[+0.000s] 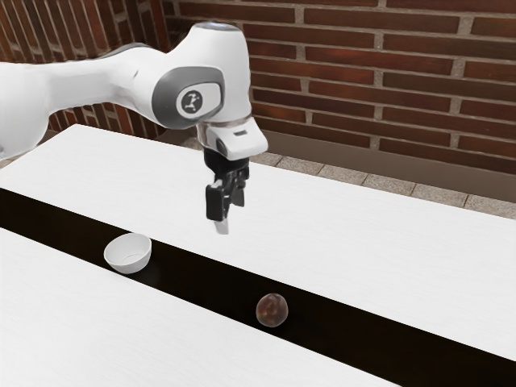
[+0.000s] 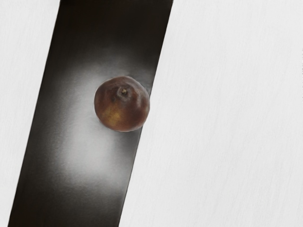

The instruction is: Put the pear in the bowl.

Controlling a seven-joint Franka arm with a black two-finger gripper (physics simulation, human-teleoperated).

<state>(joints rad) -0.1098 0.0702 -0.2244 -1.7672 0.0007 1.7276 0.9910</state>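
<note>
The gripper (image 1: 229,216) hangs above the white table, with its black fingers apart and nothing between them. Below it and toward the exterior view's right, the round, brown-red pear (image 1: 272,310) rests on the dark strip. From above, in the wrist view, the pear (image 2: 122,104) shows its small stem end and a yellowish patch, close to one edge of the strip. A white bowl (image 1: 129,254) stands upright toward the exterior view's left, partly over the strip, and the visible part of its inside holds nothing.
A dark strip (image 1: 189,282) runs lengthwise across the white table (image 1: 347,234). Behind the table are a tiled floor edge (image 1: 387,184) and a brick wall (image 1: 403,72). The pear and the bowl stand well apart along the strip.
</note>
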